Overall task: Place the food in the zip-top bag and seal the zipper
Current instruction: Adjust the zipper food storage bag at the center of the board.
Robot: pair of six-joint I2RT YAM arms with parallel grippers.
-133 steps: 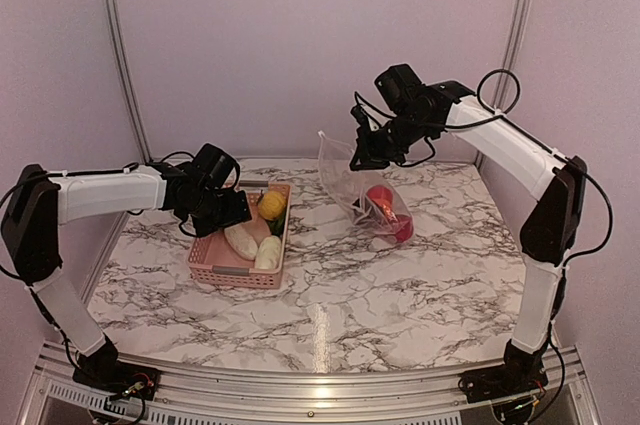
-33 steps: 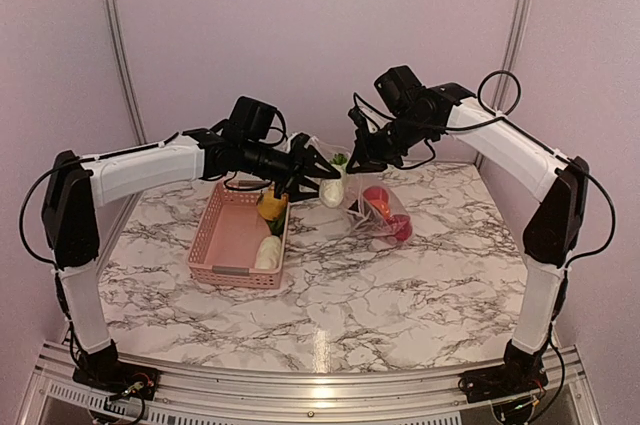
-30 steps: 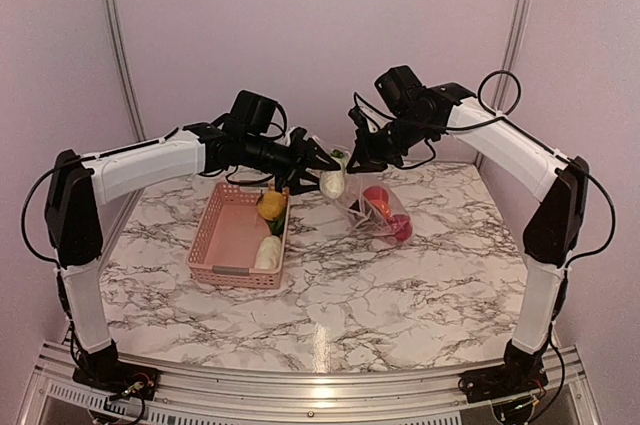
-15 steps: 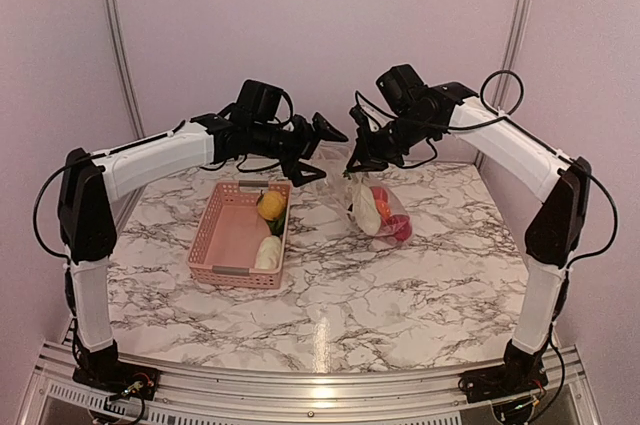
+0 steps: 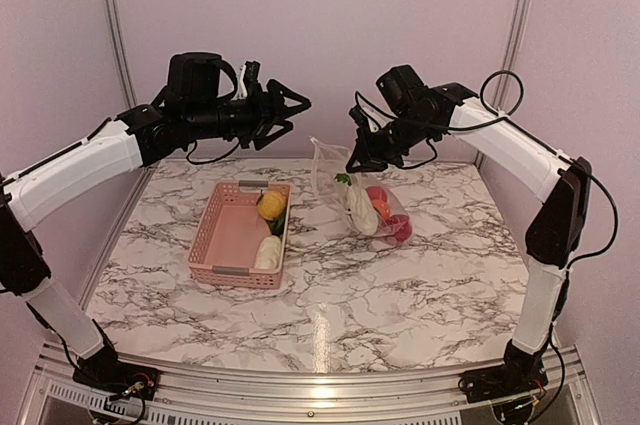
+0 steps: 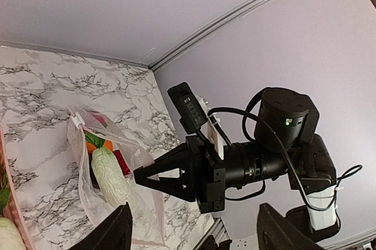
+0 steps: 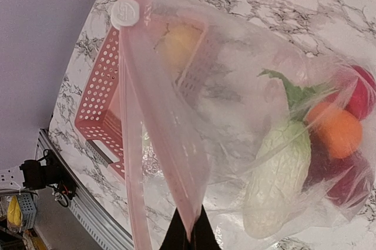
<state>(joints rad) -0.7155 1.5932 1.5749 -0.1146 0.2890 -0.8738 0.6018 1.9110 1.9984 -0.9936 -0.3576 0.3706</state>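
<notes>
Marbled counter (image 5: 400,285), pink walls. The right hand (image 5: 353,165) is clamped on the rim of the zip-top bag (image 5: 345,185) near the far edge, its mouth toward the pink basket (image 5: 215,245). The left hand (image 5: 296,113) hovers fingers apart and empty. The right hand is the nearer to the food (image 5: 268,251) in that basket, below it.

The clear bag (image 7: 194,85) stands near the worktop's (image 5: 400,285) far edge, zipper (image 7: 130,115) unsealed. White, orange and red food (image 7: 281,170) lies inside.
</notes>
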